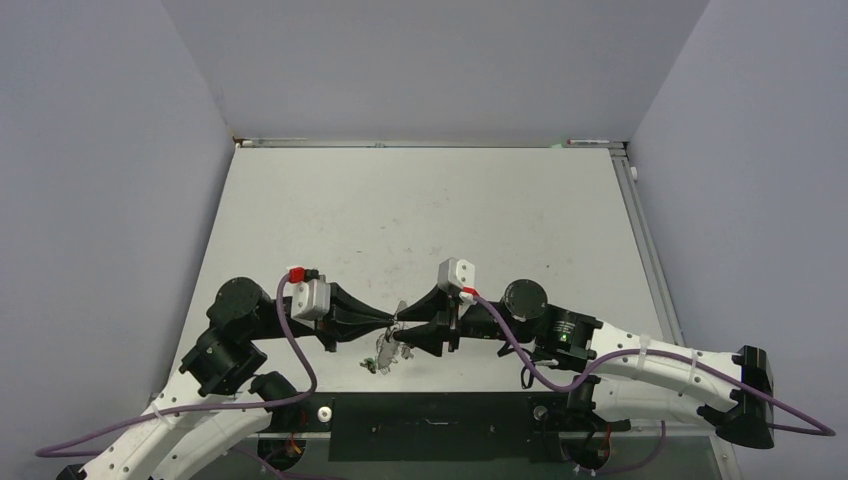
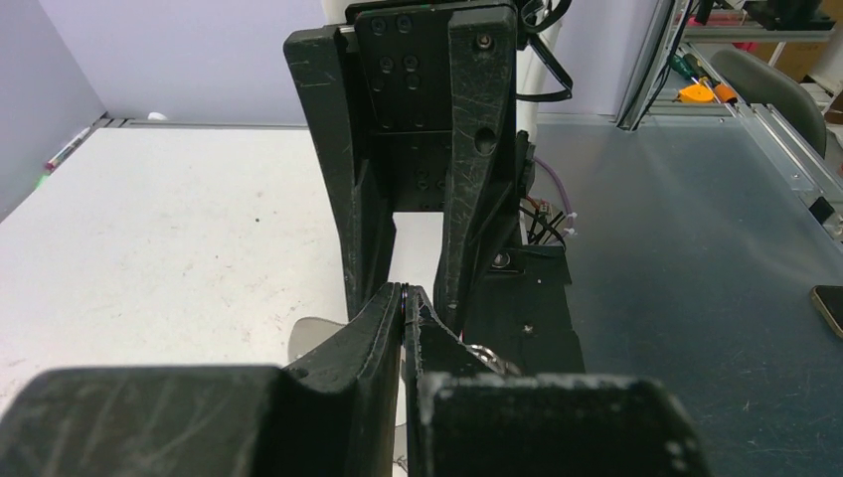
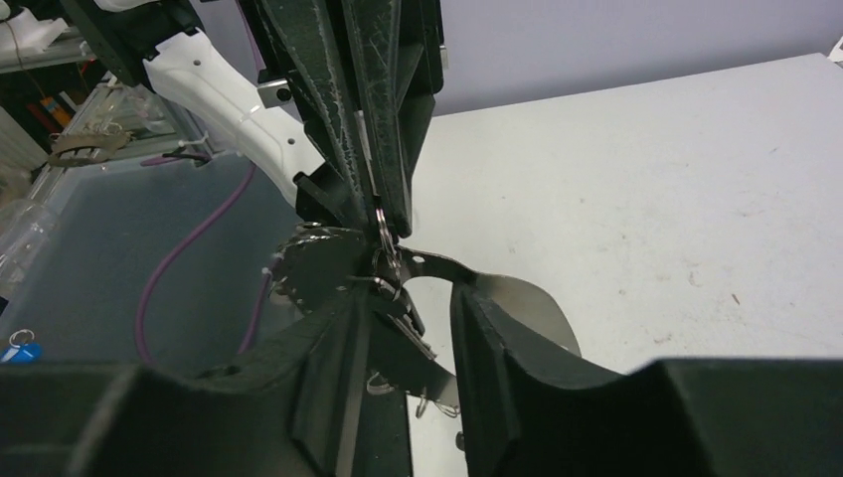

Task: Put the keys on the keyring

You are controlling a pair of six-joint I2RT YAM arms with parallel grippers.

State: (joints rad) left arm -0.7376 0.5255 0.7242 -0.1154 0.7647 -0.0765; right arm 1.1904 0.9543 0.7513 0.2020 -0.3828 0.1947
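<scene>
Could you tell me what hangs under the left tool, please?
The keyring, pinched in the shut left tool, dangles there; its silver rings sit between the right tool's open fingers. Those fingers cover much of what hangs lower.

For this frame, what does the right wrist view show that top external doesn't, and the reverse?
Only right wrist: a close view of the keyring's pale strap curving away. Only top external: the left arm and right arm whole, and the table to its far edge. Both: the two grippers meeting tip to tip, the keyring hanging between them.
</scene>
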